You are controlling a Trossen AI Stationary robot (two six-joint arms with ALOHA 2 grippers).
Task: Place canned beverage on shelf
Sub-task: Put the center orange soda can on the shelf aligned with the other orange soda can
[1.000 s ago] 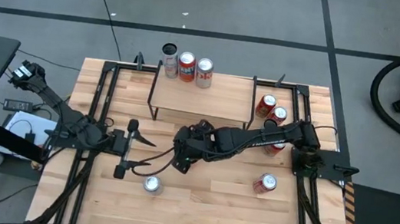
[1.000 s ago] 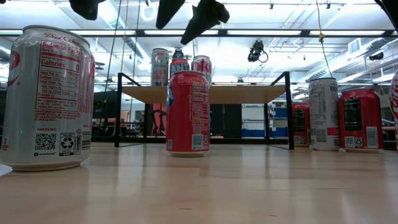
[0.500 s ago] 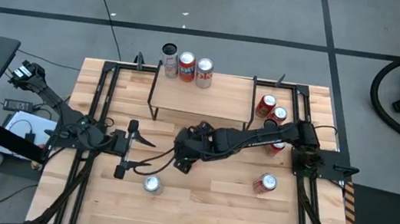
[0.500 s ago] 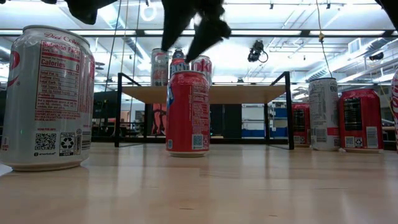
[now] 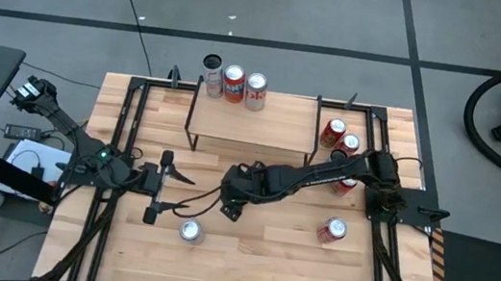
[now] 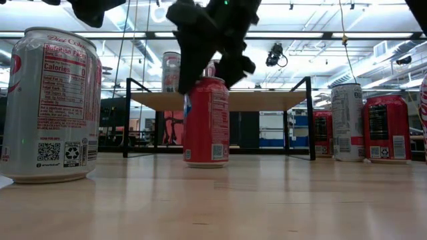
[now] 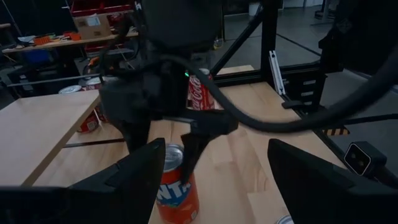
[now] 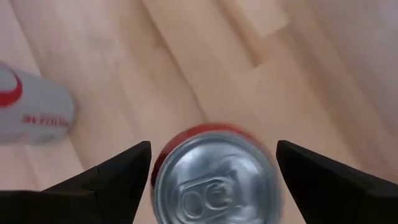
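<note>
A red-orange Fanta can (image 7: pixel 177 191) stands upright on the wooden table near its middle, and also shows in the low view (image 6: pixel 207 121). My right gripper (image 8: pixel 213 163) is open just above it. Its fingers point down and stand on either side of the can's top (image 8: pixel 214 180). In the high view the right gripper (image 5: pixel 229 200) hides the can. The shelf (image 5: pixel 252 129), a light-wood board on black legs, stands farther back and has three cans on it. My left gripper (image 5: pixel 159 187) waits open at the left, facing the can. My right gripper comes at the Fanta can from above, one finger (image 6: pixel 190 57) on each side of the can's upper rim (image 6: pixel 207 81). I cannot tell whether either finger touches it. The can stands on its base on the table.
Three cans (image 5: pixel 234 82) stand on the shelf, near its far edge at the left. Several red cans (image 5: pixel 340 139) stand at the right and one (image 5: pixel 332 231) at the front right. A silver Diet Coke can (image 5: pixel 190 233) stands near the front, left of centre. Black frame rails run along both table sides.
My right gripper has come down from above the Fanta can until its open fingers straddle the can's top. It has also shifted slightly toward the table's right and near edges.
</note>
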